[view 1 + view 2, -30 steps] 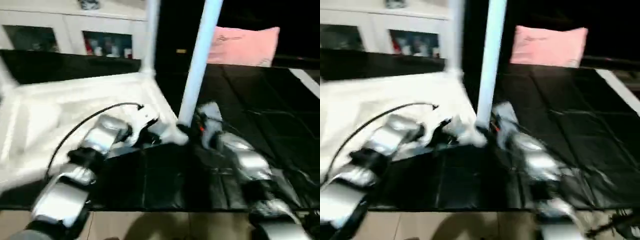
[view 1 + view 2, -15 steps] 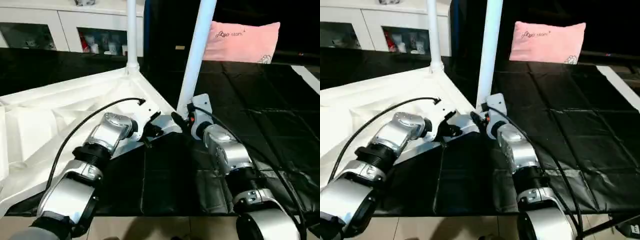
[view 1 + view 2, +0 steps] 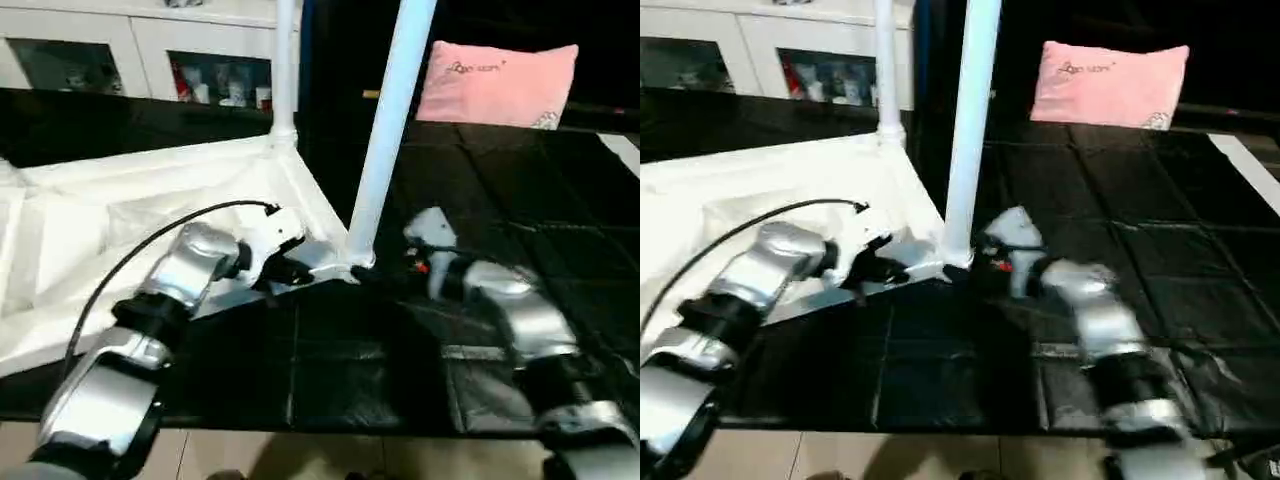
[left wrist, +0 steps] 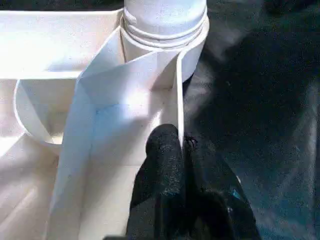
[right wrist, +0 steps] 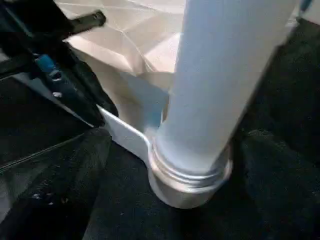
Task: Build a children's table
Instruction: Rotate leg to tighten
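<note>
White tabletop (image 3: 120, 220), white legs (image 3: 385, 130), pink pillow (image 3: 497, 85), black mat (image 3: 500, 200), silver forearms (image 3: 190, 265)

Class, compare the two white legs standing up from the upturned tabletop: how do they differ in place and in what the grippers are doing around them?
The near leg stands in the corner socket beside the left gripper, which is clamped on the tabletop's rim there; the far leg stands at the back corner, away from both arms. The near leg looks thicker, being closer. Both are white, round and upright.
</note>
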You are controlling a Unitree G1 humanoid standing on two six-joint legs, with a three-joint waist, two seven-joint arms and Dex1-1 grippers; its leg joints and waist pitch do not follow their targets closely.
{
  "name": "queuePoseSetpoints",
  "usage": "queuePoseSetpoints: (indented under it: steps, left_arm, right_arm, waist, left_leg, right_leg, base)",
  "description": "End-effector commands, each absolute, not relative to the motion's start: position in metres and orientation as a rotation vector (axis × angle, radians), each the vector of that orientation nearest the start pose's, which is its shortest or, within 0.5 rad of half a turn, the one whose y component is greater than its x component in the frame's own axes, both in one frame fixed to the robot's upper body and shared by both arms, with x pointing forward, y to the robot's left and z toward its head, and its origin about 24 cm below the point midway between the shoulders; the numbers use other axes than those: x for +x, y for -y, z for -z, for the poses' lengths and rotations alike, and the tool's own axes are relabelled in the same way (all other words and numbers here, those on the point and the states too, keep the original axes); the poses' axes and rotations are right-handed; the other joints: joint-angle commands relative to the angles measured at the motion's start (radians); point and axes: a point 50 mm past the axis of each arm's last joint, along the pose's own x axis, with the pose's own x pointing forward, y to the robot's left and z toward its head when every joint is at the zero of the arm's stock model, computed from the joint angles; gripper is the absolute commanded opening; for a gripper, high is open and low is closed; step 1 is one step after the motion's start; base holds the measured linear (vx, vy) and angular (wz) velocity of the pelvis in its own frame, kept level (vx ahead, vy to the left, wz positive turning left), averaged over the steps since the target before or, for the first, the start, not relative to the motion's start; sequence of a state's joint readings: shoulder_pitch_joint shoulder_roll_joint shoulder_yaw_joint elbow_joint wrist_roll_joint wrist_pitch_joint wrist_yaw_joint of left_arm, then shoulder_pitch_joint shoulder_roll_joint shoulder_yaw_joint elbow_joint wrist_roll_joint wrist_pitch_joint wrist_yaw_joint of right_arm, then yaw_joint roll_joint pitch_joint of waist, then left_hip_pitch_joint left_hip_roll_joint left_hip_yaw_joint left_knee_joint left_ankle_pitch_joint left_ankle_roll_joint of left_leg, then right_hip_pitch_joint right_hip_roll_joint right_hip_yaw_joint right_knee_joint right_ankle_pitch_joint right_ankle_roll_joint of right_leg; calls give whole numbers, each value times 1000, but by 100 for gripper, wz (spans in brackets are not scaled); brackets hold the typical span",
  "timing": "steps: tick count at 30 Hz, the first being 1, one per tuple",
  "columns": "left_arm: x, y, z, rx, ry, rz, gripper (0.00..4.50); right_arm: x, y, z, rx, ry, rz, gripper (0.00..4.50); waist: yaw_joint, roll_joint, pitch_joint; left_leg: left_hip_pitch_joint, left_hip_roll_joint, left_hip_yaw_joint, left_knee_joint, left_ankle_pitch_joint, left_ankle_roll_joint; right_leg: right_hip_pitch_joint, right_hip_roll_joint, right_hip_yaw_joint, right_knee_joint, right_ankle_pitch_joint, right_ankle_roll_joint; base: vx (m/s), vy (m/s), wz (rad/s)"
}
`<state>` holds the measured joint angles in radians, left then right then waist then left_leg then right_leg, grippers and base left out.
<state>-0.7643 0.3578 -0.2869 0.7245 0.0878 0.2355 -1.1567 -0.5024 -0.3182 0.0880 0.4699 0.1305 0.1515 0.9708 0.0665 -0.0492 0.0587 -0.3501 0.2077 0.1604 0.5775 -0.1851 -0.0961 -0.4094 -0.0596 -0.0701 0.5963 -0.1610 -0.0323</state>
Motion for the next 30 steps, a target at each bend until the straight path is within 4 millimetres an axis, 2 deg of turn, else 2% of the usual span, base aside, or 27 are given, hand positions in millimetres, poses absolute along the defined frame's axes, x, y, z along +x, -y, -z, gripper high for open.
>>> queuePoseSetpoints:
  steps: [1,5,6,8,11,14,19,25,30]
  left_arm:
    - [341,-130,-78,475,-532,1316,0]
    - [328,-138,-81,517,-540,1483,0]
    - [326,-140,-80,529,-551,1507,0]
    - [322,-142,-80,550,-567,1551,0]
    - [321,-143,-80,556,-571,1570,0]
    - [319,-143,-80,567,-572,1605,0]
    - [312,-136,-81,565,-561,1683,0]
    - [308,-134,-80,585,-560,1710,0]
    - [308,-134,-80,591,-560,1714,0]
  right_arm:
    - [320,154,-71,-164,-222,-1064,443]
    - [315,163,-77,-197,-236,-1199,443]
    - [313,162,-79,-194,-234,-1240,443]
    - [309,160,-81,-194,-242,-1321,443]
    - [308,159,-81,-194,-248,-1352,443]
    - [306,155,-81,-170,-269,-1431,443]
    - [305,148,-76,-155,-304,-1529,397]
    - [305,146,-75,-145,-316,-1560,336]
    - [305,145,-75,-142,-320,-1575,303]
  waist:
    - [5,4,-69]
    - [15,8,-69]
    - [18,8,-70]
    - [27,11,-70]
    - [34,11,-69]
    - [39,4,-68]
    - [44,3,-69]
    - [48,2,-69]
    - [47,1,-69]
  left_leg:
    - [-1,21,7,-59,-151,63]
    - [3,24,8,-60,-155,60]
    - [3,24,8,-59,-154,62]
    - [6,27,12,-58,-151,64]
    - [8,29,13,-58,-166,56]
    - [6,29,13,-58,-181,44]
    - [5,30,12,-58,-181,39]
    - [5,29,15,-56,-159,42]
    - [3,27,14,-56,-169,39]
  right_leg:
    - [65,-77,48,-64,-215,-204]
    - [63,-75,48,-62,-206,-212]
    - [65,-75,48,-60,-197,-214]
    - [60,-72,47,-57,-182,-222]
    - [58,-73,45,-56,-191,-227]
    - [58,-75,46,-57,-226,-214]
    - [56,-79,47,-57,-271,-198]
    - [55,-74,47,-54,-227,-207]
    - [57,-76,46,-57,-266,-188]
  base:
    - [0,0,0]
    - [0,0,0]
    - [0,0,0]
    - [0,0,0]
    - [0,0,0]
    - [0,0,0]
    - [0,0,0]
    - [0,0,0]
    - [0,0,0]
